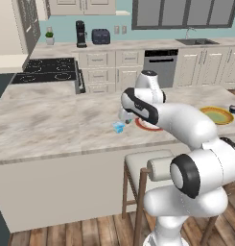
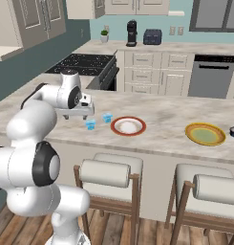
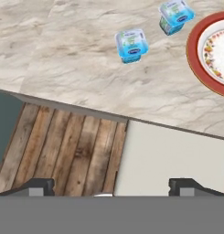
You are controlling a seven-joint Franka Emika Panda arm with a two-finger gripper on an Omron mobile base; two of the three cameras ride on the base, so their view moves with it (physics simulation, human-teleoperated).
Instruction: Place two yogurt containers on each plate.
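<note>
Rising nearest the lens in the left base view, the white arm (image 1: 186, 144) is bending forward over the marble counter (image 1: 52, 120), and the red-rimmed plate (image 1: 146, 126) is peeking out just behind its forearm; a pale blue yogurt cup (image 1: 119, 127) is sitting just beside that plate on the stove side, while the yellow plate (image 1: 217, 115) is lying well apart on the sink side with a dark cup (image 1: 233, 109) just beyond it. Moving to the right base view, the gripper (image 2: 82, 113) is hovering over the counter's front edge, near the red-rimmed plate, and two pale blue cups are resting between claw and plate, the nearer cup (image 2: 90, 125) closer to the edge, the farther cup (image 2: 107, 117) closer to the plate; neither plate is carrying yogurt as far as I can tell. Looking along the hand, both blue cups are standing on the marble beside the plate's rim, and the two dark fingertips (image 3: 40, 185) are standing wide apart, gripping and touching nothing. To do this well, I would judge, the claw should be centring over the nearer cup, squaring its jaws to the flat sides, and descending straight so it is not nudging the neighbour.
</note>
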